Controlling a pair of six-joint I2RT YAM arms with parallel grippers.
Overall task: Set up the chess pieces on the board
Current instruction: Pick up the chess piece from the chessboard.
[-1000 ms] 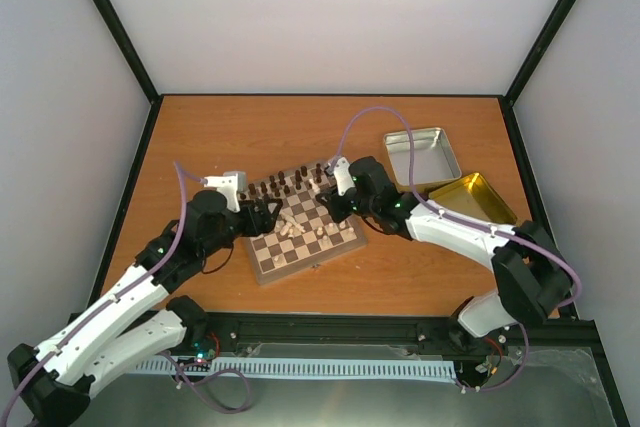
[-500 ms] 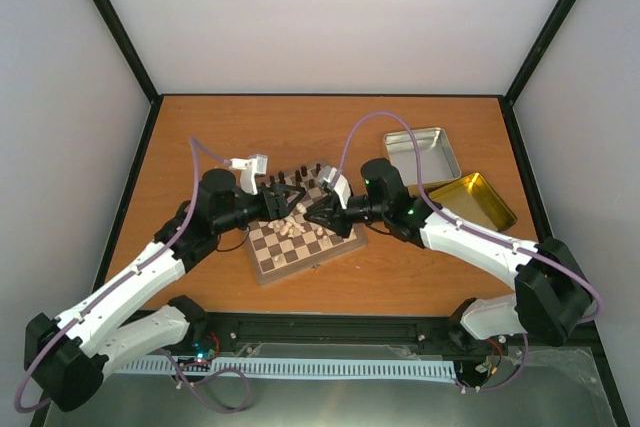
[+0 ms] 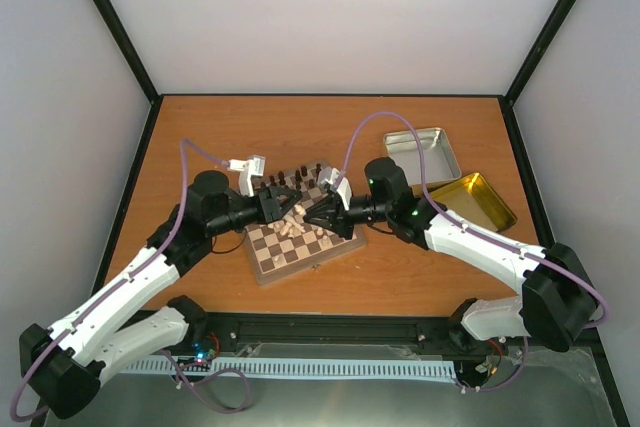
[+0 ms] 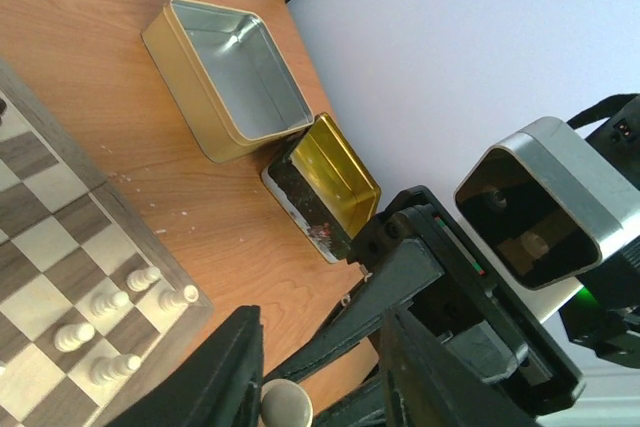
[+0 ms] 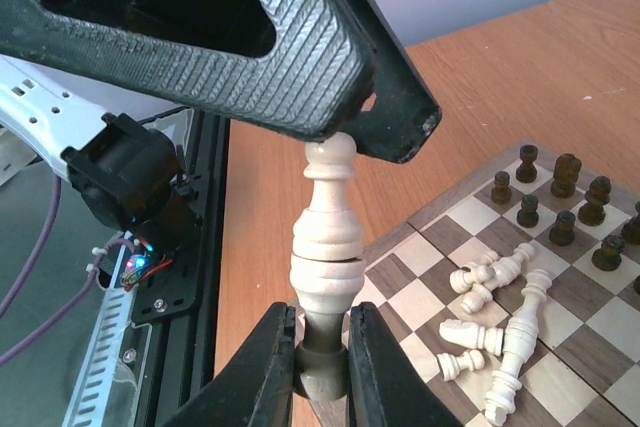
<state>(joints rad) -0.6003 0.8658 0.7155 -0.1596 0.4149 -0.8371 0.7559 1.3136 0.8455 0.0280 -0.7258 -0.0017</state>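
My right gripper (image 5: 322, 367) is shut on one of two cream chess pieces stuck together base to base and holds them out above the board (image 3: 262, 273). My left gripper (image 4: 320, 397) faces it tip to tip. Its jaws are partly drawn in round the other piece's head (image 4: 285, 405). One finger (image 4: 225, 372) lies against the head, with a gap on the other side. From above, both grippers meet over the board's middle (image 3: 300, 211). Several cream pieces (image 5: 500, 337) lie toppled on the squares. A few cream pawns (image 4: 110, 317) stand at a corner.
Dark brown chessmen (image 3: 290, 183) stand along the board's far rows. A silver tin (image 3: 421, 155) and a gold tin (image 3: 472, 200) lie open on the table to the right of the board. Black frame posts and pale walls enclose the table.
The left gripper moved in over the board to the right gripper and its jaws narrowed round one piece's head. The right gripper rose over the board, staying shut on the other piece.
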